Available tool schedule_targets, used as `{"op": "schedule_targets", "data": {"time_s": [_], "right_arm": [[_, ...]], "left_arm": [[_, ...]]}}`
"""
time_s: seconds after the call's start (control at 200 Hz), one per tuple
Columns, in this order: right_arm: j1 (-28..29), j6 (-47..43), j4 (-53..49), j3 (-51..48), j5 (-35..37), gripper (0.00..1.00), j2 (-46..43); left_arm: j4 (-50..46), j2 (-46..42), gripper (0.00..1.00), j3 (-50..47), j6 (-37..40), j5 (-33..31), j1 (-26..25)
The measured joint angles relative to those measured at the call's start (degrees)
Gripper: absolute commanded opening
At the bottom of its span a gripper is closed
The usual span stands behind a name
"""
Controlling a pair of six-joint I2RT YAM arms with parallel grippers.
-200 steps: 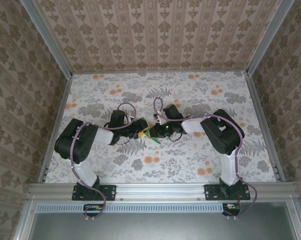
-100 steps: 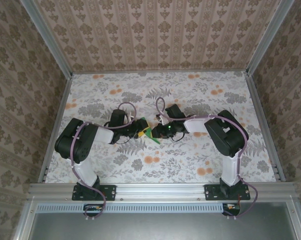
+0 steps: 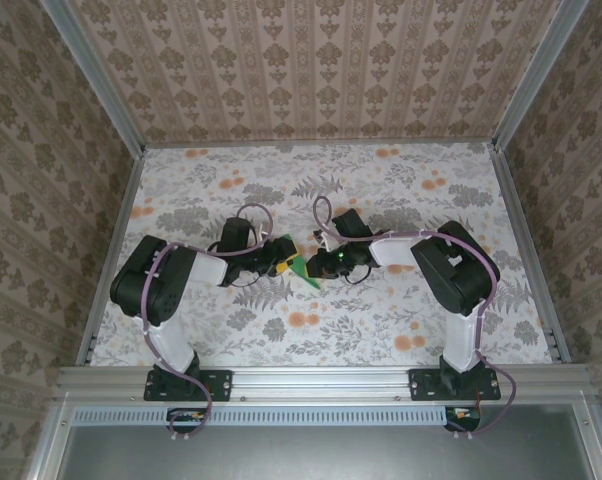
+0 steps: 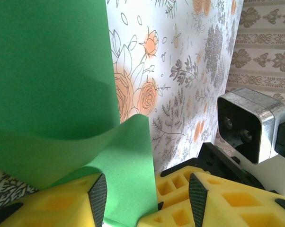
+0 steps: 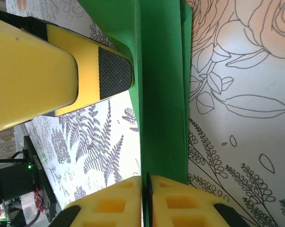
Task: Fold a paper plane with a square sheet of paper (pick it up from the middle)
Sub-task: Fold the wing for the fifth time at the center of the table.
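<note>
The green sheet of paper (image 3: 300,267), folded into layers, is held just above the table's middle between both arms. My right gripper (image 3: 313,262) is shut on it. In the right wrist view its yellow fingers (image 5: 146,182) pinch the end of the long folded strip (image 5: 162,94). My left gripper (image 3: 284,256) stands open around the paper's other side. In the left wrist view the curled sheet (image 4: 52,85) passes between its black pads (image 4: 99,201), and the jaws (image 4: 148,197) are apart. One left finger pad (image 5: 115,73) sits beside the strip's edge.
The floral tablecloth (image 3: 381,190) covers the table, which is walled by patterned panels with metal rails (image 3: 111,250) along the sides. The right wrist camera housing (image 4: 251,125) hangs close to my left gripper. Both arms' elbows rest low on either side of the centre.
The right arm's elbow has shifted slightly to the right. The grippers and the paper stay at the same spot in the middle.
</note>
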Motion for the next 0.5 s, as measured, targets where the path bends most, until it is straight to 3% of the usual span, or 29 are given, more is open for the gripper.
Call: {"op": "schedule_targets", "data": {"time_s": [0.5], "right_arm": [[-0.04,-0.15,-0.17,0.0,-0.07,0.12,1.51]], "left_arm": [[-0.87,0.28,0.53,0.9,0.61,0.5,-0.04]]}}
